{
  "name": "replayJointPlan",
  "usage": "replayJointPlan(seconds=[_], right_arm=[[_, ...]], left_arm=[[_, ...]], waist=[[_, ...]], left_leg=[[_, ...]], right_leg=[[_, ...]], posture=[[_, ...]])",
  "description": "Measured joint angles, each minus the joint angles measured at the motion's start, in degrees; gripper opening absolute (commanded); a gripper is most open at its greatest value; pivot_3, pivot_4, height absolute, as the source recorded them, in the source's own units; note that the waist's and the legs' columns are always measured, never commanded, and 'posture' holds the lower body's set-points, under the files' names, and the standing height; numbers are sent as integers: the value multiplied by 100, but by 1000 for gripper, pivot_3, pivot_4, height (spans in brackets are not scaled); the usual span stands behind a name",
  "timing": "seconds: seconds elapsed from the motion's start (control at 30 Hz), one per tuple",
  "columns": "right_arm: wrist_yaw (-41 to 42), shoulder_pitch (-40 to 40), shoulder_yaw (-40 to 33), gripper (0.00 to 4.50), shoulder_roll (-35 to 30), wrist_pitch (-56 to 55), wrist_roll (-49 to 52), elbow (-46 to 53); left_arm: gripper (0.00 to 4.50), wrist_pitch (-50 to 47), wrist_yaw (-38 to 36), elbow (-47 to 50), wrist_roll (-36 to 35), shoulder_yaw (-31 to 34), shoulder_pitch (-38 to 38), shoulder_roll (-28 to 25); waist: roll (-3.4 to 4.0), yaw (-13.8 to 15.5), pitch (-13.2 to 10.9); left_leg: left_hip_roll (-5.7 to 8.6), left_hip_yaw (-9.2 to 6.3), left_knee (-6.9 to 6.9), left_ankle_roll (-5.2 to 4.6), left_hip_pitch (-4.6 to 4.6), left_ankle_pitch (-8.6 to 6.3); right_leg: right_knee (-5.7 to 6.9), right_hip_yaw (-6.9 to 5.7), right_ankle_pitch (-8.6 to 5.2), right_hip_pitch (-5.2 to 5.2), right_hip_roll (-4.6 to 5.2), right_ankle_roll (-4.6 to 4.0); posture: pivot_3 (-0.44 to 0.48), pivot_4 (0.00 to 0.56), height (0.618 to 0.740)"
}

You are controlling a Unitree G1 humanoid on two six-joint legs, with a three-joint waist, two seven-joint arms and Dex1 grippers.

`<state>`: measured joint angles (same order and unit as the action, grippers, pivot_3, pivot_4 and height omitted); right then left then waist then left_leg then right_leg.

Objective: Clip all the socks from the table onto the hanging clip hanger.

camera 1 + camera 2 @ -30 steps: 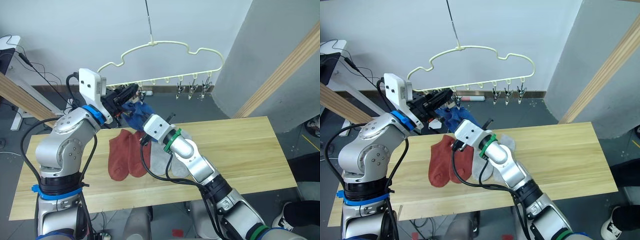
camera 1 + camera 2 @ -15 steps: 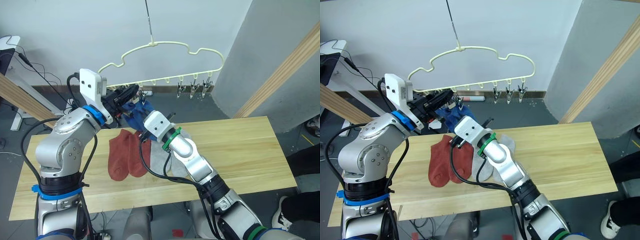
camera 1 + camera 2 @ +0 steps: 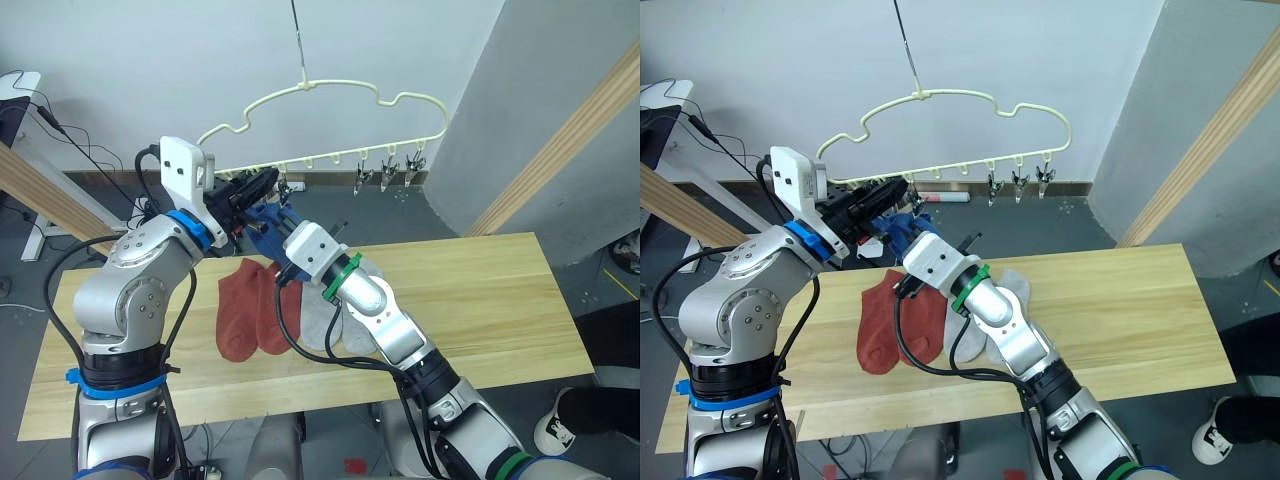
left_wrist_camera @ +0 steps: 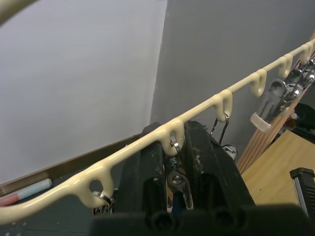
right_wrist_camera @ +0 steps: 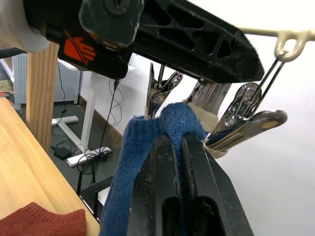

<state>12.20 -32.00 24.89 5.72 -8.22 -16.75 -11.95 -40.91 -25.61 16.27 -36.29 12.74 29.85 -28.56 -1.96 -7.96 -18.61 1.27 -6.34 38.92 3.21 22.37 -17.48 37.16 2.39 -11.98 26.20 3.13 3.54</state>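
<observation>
Blue sock [image 5: 147, 147] pinched in closed right gripper [image 5: 179, 147], cuff raised just beside metal clip [image 4: 175, 184] squeezed between left gripper [image 4: 172, 172] fingers on clip hanger [image 3: 330, 100]; hanging long-axis downward.

Head stereo pair downward over table [image 3: 480, 290]; wrist cameras close beneath clip hanger [image 4: 226, 96].

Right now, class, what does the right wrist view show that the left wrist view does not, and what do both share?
Right wrist view: the right hand shut on a blue sock, lifted to a clip, plus a rust-red sock. Left wrist view: the left hand squeezing a clip, and a marker on the floor. Both show the clip hanger and the table.
</observation>
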Motion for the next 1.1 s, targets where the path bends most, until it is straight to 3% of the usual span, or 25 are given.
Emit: replayJointPlan(seconds=[0.2, 0.8, 1.1], right_arm=[[-12, -35, -3, 0, 15, -65, 0, -21], [34, -61, -7, 0, 47, 17, 5, -149], [153, -59, -29, 0, 43, 161, 15, -158]], left_arm=[[2075, -153, -17, 2, -184, 23, -19, -22], [2075, -515, -304, 184, -423, 223, -532, -692], [2075, -906, -895, 274, -875, 300, -799, -1235]], waist=[[0, -1, 0], [0, 1, 0], [0, 0, 0]], left_leg=[[0, 0, 0, 0, 0, 0], [-1, 0, 1, 1, -2, 0], [-2, 0, 1, 0, -2, 0]], right_leg=[[1, 0, 0, 0, 0, 0], [5, 0, 0, 0, -1, -1], [5, 0, 0, 1, -1, -1]], posture=[[-203, 330, 733], [-184, 328, 733], [-171, 322, 733]])
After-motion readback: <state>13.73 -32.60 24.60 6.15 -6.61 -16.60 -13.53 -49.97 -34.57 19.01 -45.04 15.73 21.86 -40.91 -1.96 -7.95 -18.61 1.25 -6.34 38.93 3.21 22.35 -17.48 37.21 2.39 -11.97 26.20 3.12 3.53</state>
